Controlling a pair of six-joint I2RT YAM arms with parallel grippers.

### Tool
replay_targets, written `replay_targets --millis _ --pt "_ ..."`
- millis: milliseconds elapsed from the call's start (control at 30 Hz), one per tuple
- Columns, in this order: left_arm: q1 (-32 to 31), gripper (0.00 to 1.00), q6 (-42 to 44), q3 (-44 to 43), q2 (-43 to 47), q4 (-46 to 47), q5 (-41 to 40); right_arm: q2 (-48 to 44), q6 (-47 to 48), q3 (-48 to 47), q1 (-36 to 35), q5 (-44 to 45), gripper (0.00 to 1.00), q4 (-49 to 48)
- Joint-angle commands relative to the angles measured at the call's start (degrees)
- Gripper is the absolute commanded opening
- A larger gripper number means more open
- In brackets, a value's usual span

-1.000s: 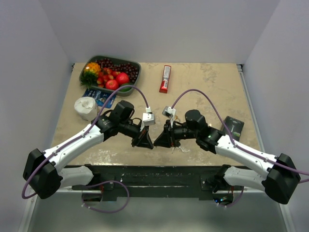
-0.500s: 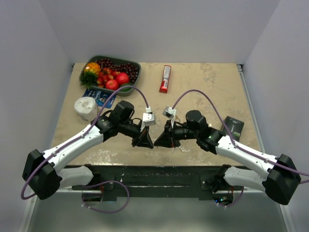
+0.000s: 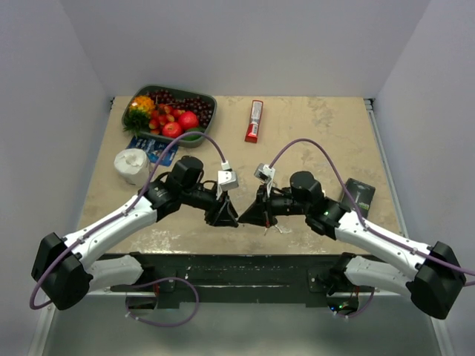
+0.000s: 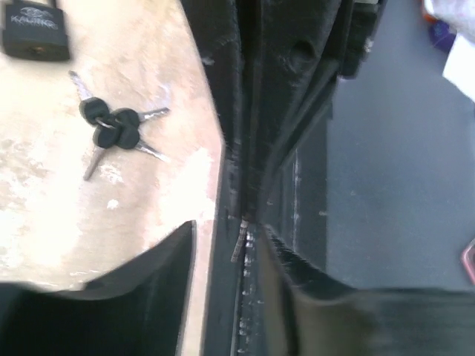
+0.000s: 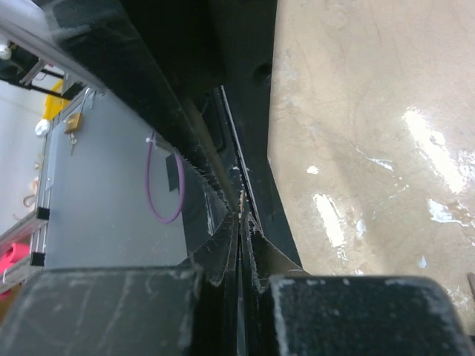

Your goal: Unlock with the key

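Observation:
The key [image 4: 115,131], a small bunch with black heads and silver blades on a ring, lies flat on the beige table in the left wrist view. The black padlock [image 4: 33,33] lies just beyond it. My left gripper [image 4: 230,230] is open and empty over the table's front edge, near side of the key. My right gripper [image 5: 241,215] is shut, fingers pressed together with a thin metal piece sticking out from between them, also over the front edge. From above, the left gripper [image 3: 226,215] and right gripper [image 3: 249,213] point at each other, tips nearly meeting.
A green tray [image 3: 130,111] of fruit stands at the back left, with a white roll [image 3: 132,165] and a blue packet [image 3: 148,147] in front of it. A red box [image 3: 254,121] lies at the back centre. A black device [image 3: 358,195] lies right. A small brass padlock [image 5: 72,122] shows off the table.
My left gripper has gone from shut to open. My right gripper has closed fully. Both arms have shifted only slightly.

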State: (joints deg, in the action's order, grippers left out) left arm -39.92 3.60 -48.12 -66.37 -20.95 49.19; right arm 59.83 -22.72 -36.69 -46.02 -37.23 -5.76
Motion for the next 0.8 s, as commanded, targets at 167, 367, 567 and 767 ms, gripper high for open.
replay_targets --millis 167,367,567,767 --pt "1.2 0.97 -6.6 2.6 4.6 15.0 -9.0 -2.1 -4.7 3.3 2.8 9.4 0.0 -3.8" --pt "1.9 0.99 -14.2 6.9 6.0 33.5 -19.2 -4.2 -4.3 3.7 9.3 17.0 0.0 -1.6" --pt "1.9 0.98 -17.4 2.9 -8.3 46.3 -24.5 -10.8 -4.0 1.2 15.2 30.8 0.0 5.6" --pt "1.9 0.96 -16.6 -6.5 -27.6 49.6 -24.5 -20.3 -5.4 -0.2 15.3 38.8 0.0 13.2"
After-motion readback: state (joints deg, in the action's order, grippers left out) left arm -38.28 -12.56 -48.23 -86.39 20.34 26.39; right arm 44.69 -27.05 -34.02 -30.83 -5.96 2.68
